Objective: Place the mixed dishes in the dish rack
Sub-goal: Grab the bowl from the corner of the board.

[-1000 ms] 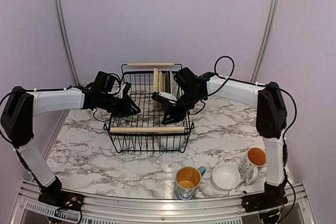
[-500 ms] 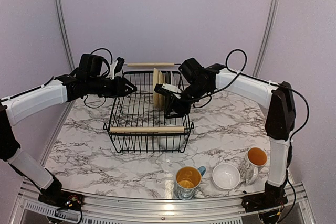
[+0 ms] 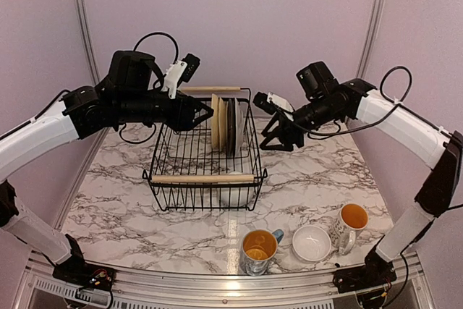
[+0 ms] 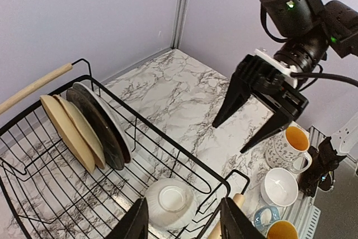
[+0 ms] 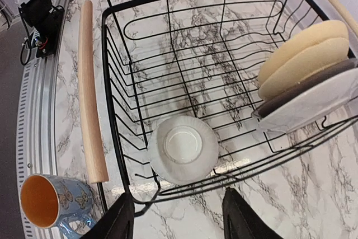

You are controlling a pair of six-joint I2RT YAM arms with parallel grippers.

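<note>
Top external view, set against half a second before: left gripper [image 3: 206, 115] stands higher, now at the upper left of the dish rack [image 3: 153, 179] rather than level with its far left corner. Right gripper [image 3: 275, 145] has left the space above the basket and hangs right of centre over the marble table [image 3: 116, 208]. Both pairs of fingers stand apart and hold nothing; the left wrist view shows the right pair spread wide. Rack at mid-frame, wooden handles [image 3: 208, 89] at top and bottom edges. Count in rack: four plates [image 4: 103, 132], upright on edge, side by side in the slots at its upper right: two cream-yellow, one dark, one pale grey. One overturned bowl [image 5: 183, 149], white, in the rack's lower right corner. Count on table, lower right of frame: one upright bowl [image 3: 312, 242], white, between two yellow-lined mugs, the blue-handled mug [image 3: 259, 250] just left of it and the patterned mug [image 3: 351, 223] just right.
</note>
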